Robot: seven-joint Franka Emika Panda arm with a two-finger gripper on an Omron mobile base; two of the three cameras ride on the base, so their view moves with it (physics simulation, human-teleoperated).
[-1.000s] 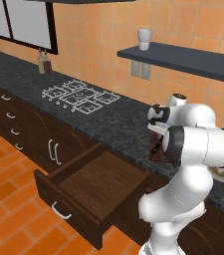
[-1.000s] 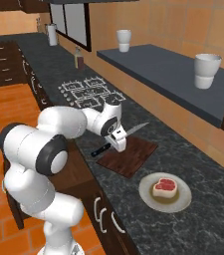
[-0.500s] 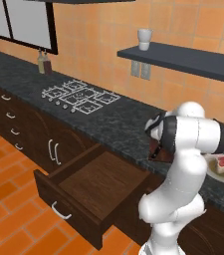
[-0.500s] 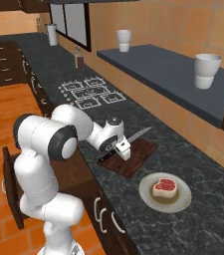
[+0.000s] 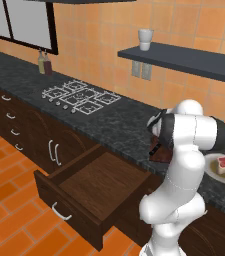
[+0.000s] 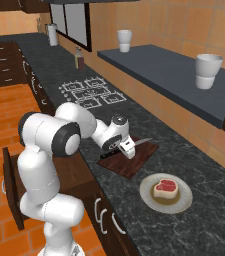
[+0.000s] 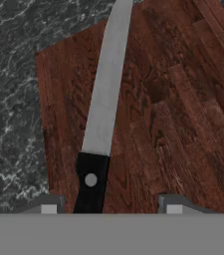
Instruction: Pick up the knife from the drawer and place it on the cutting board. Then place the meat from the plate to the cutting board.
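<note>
Knife [image 7: 101, 129] flat on cutting board [image 7: 178, 114], handle between parted jaws.

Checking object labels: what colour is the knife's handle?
Black, with a small pale rivet; the knife lies on the cutting board. Best seen in the hand view.

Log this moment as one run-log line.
pincer: open, just above board | knife: lying on cutting board | meat: on plate

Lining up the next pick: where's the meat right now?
The meat sits on the plate on the dark counter, just in front of the cutting board in the right base view, away from the stove.
</note>
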